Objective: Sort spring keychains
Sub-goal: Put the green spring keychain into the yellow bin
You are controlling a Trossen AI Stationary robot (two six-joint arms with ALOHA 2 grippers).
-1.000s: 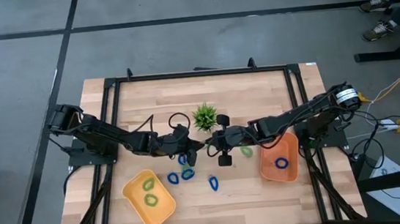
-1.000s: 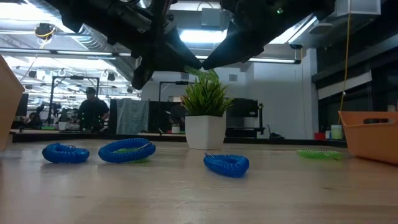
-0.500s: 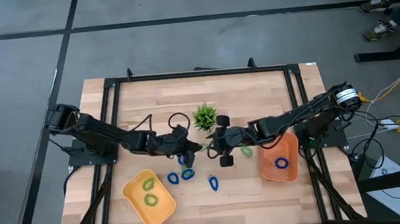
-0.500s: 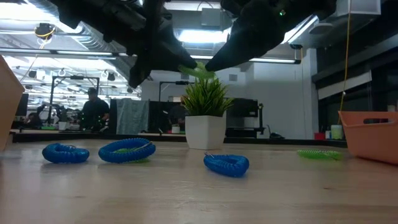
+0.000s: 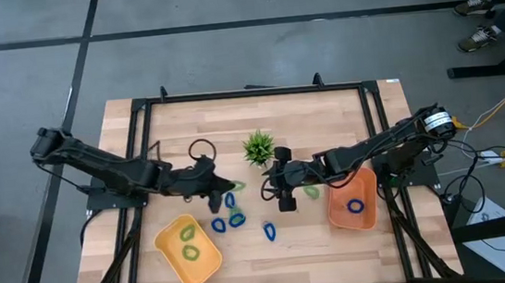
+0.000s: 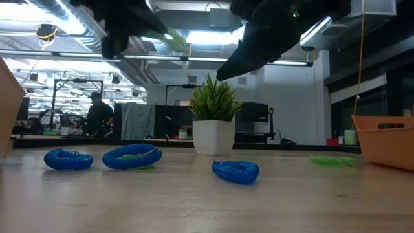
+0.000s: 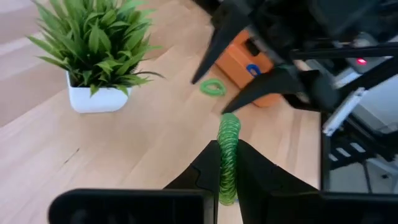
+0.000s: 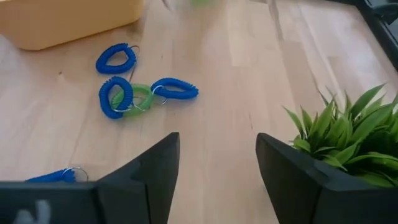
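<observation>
Green keychain (image 7: pixel 228 155) pinched lengthwise in left gripper (image 5: pixel 223 193) jaws; yellow tray (image 5: pixel 211 265) lies nearer this arm. Right gripper (image 5: pixel 277 191) jaws wide, empty.

Five blue keychains (image 5: pixel 269 231), five green keychains (image 5: pixel 311 190) (one held), two trays (image 5: pixel 161 236)

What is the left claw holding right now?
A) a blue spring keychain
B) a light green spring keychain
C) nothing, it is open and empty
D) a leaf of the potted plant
B: in the left wrist view the left claw is shut on a light green spring keychain, which stands up between its fingers above the wooden table, with the potted plant apart from it.
</observation>
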